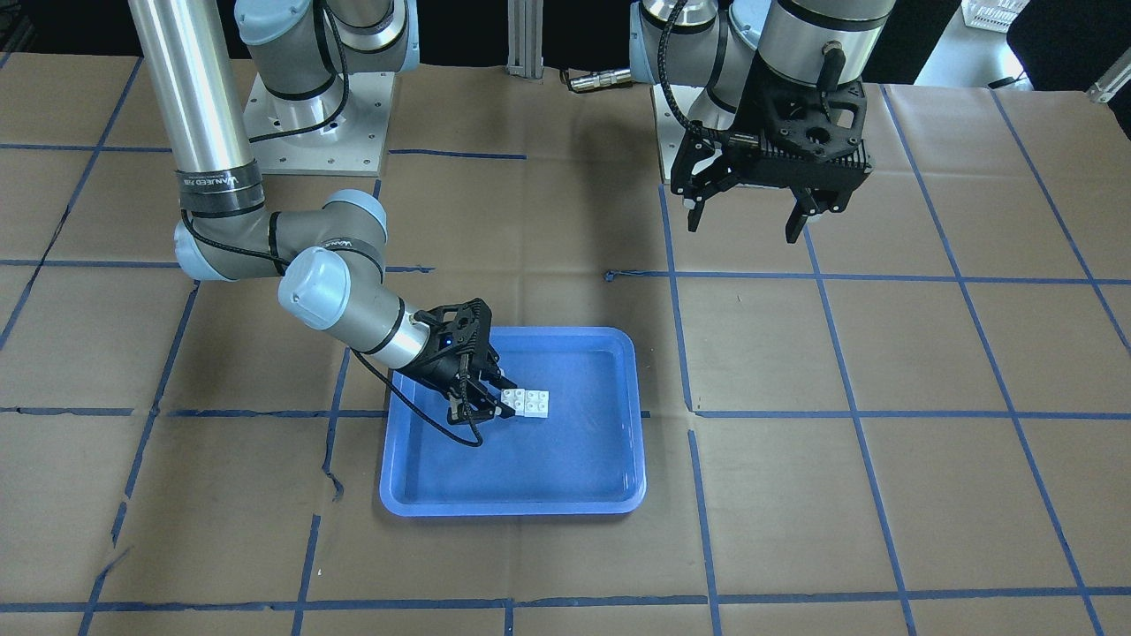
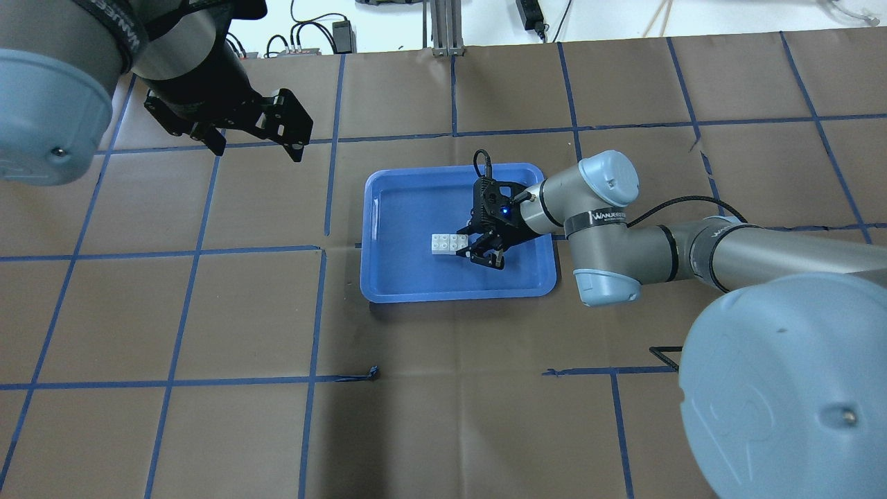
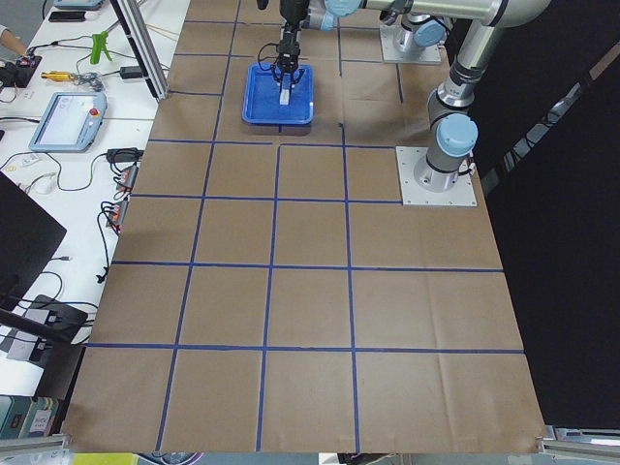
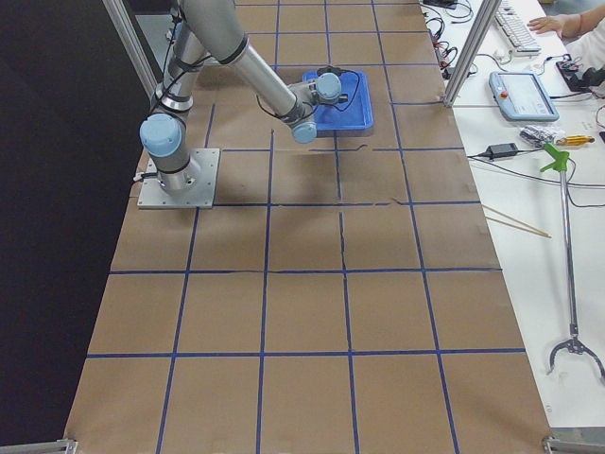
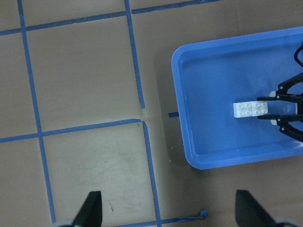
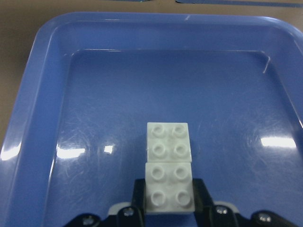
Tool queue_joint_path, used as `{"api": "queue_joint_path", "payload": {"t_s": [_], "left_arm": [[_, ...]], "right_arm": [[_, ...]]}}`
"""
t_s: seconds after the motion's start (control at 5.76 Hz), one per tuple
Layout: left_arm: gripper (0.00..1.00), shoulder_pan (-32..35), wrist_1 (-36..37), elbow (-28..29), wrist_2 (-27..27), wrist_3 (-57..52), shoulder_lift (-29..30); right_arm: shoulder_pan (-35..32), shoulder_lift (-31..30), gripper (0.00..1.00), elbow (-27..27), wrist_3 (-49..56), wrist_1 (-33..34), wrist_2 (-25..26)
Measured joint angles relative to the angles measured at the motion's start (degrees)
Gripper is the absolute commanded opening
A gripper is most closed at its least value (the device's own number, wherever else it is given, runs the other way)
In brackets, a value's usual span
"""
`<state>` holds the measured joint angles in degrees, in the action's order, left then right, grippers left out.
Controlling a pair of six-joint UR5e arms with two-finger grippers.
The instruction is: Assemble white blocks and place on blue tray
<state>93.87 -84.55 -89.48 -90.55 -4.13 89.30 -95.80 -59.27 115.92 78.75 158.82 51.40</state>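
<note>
Brown paper gridded with blue tape covers the tabletop. Near its middle lies the blue tray, with the white blocks end to end on its floor. The right gripper pinches the nearer block between its fingers. The left gripper hangs over bare paper, fingers spread. A white bench alongside carries cables.
</note>
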Motion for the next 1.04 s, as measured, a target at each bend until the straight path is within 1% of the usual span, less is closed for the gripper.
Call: {"api": "queue_joint_path", "payload": {"t_s": [0.17, 0.35, 0.52, 0.69, 1.04], "left_arm": [[0.99, 0.0, 0.0, 0.0, 0.0, 0.0, 0.0], [0.99, 0.0, 0.0, 0.0, 0.0, 0.0, 0.0], [0.99, 0.0, 0.0, 0.0, 0.0, 0.0, 0.0], [0.99, 0.0, 0.0, 0.1, 0.1, 0.0, 0.0], [0.99, -0.1, 0.1, 0.2, 0.2, 0.0, 0.0]], "right_arm": [[0.0, 0.1, 0.36, 0.0, 0.0, 0.0, -0.1], [0.0, 0.1, 0.56, 0.0, 0.0, 0.0, -0.1], [0.0, 0.1, 0.79, 0.0, -0.2, 0.0, -0.1], [0.0, 0.1, 0.99, -0.1, -1.1, 0.0, -0.3], [0.0, -0.2, 1.0, -0.5, -3.3, 0.0, -0.7]]}}
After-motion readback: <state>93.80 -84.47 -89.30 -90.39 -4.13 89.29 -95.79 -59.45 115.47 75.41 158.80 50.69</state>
